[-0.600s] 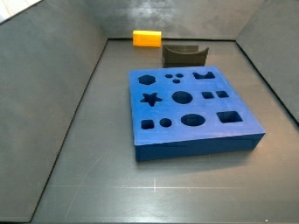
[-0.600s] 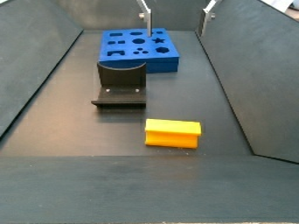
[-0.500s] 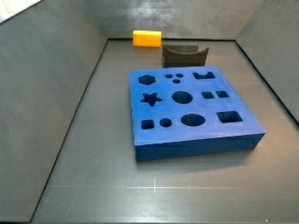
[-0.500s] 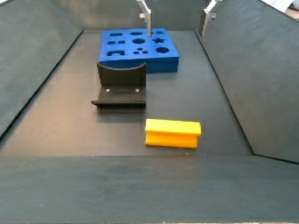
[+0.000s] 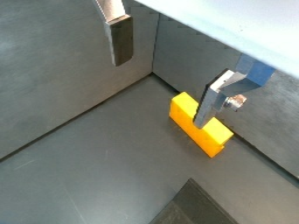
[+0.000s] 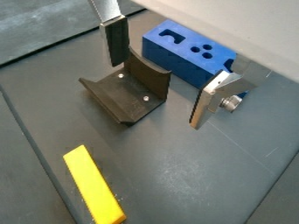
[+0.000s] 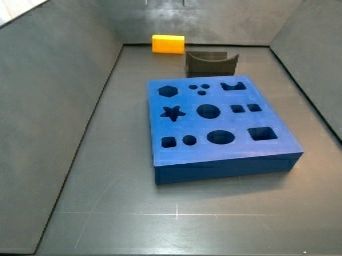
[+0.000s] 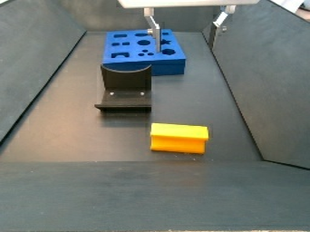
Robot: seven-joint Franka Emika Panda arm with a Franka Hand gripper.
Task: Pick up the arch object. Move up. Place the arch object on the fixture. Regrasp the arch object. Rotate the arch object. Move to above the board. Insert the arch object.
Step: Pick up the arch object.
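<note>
The gripper (image 8: 184,22) hangs high, fingers (image 5: 121,39) wide and empty. The arch object (image 5: 200,127) probably lies off-centre beneath them; descending unaligned risks knocking it aside.

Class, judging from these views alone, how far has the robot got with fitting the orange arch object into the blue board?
Nothing looks done yet. The arch object lies on the floor, apart from the fixture and the board. In hand: the gripper hangs open and empty above the floor, its fingers clear of the block. Left: pick-up, placing on the fixture, regrasp, rotation, insertion.
</note>
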